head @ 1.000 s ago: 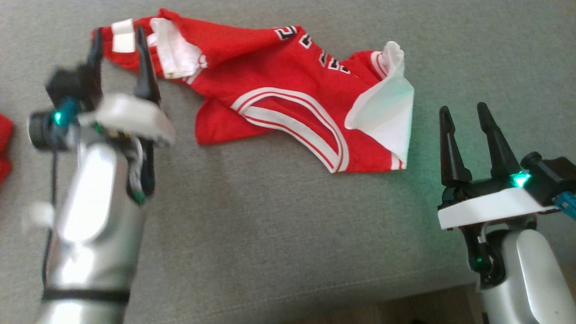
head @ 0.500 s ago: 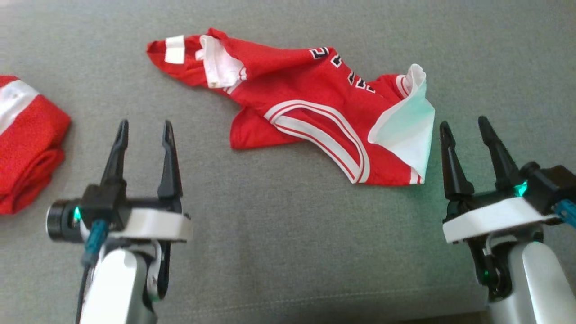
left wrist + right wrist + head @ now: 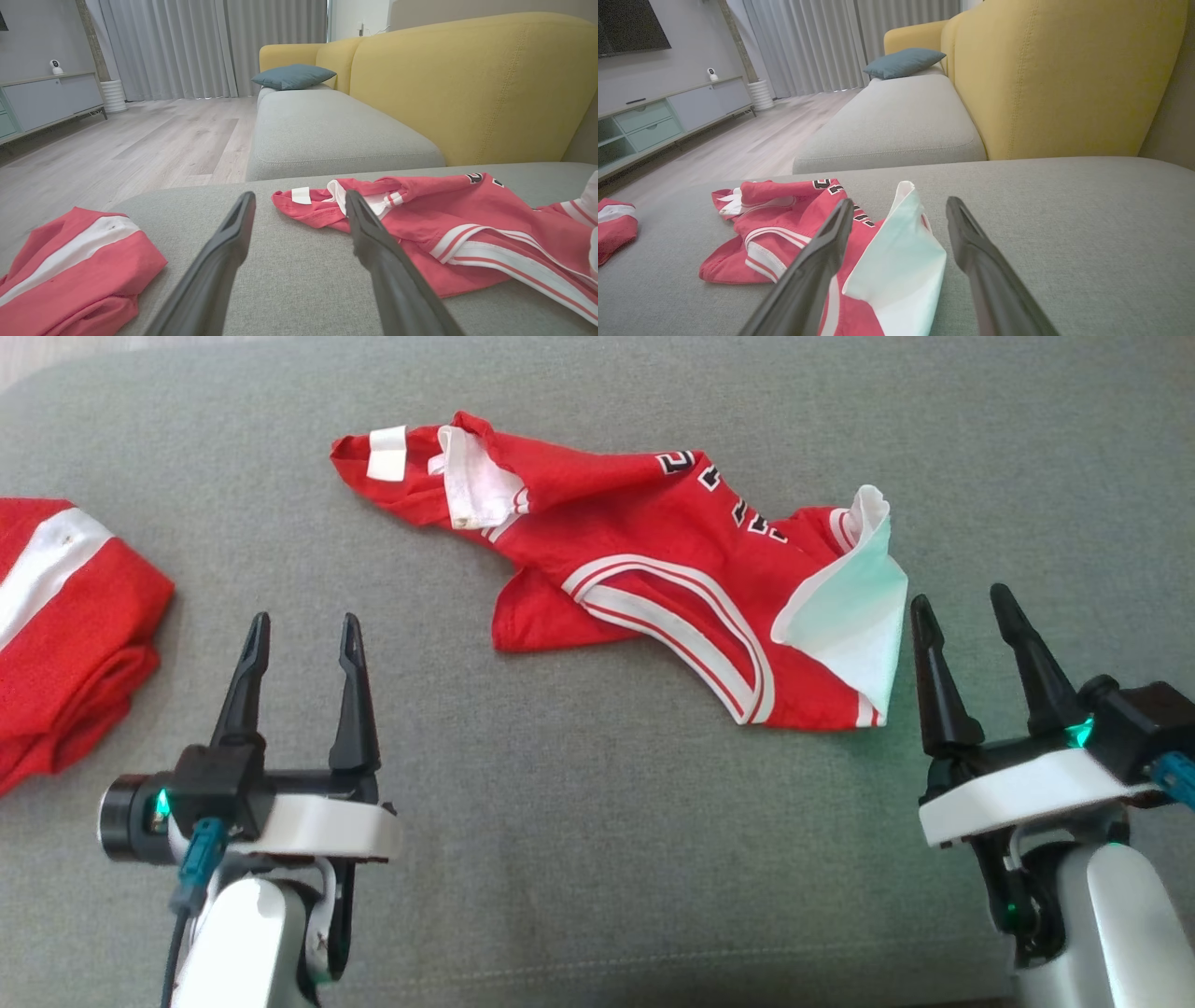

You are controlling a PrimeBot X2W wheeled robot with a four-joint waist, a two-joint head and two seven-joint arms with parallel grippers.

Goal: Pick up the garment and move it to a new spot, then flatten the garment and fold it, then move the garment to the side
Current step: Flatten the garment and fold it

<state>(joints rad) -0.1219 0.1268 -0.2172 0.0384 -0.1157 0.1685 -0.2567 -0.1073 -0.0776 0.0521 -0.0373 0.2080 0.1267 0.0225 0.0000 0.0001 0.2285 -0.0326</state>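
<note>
A red jersey [image 3: 616, 560] with white trim and a white flap lies crumpled across the middle of the grey sofa seat [image 3: 560, 821]; it also shows in the left wrist view [image 3: 444, 219] and right wrist view [image 3: 784, 219]. My left gripper [image 3: 301, 625] hovers open at the lower left, well short of the jersey, nothing between its fingers. At the lower right, my right gripper [image 3: 962, 607] is open too, just right of the jersey's white flap [image 3: 854, 616], apart from it. Each wrist view shows its own gripper, left [image 3: 299, 203] and right [image 3: 899, 207], with fingers spread.
A second red garment [image 3: 65, 616] with a white stripe lies folded at the seat's left edge. A yellow sofa back [image 3: 467, 84] and a blue cushion [image 3: 294, 75] stand beyond; wooden floor [image 3: 117, 140] lies past the seat's far edge.
My left arm has drawn back from the jersey's left end to the lower left, open and empty. The head camera shifted, bringing the folded garment into view. The right gripper stayed put.
</note>
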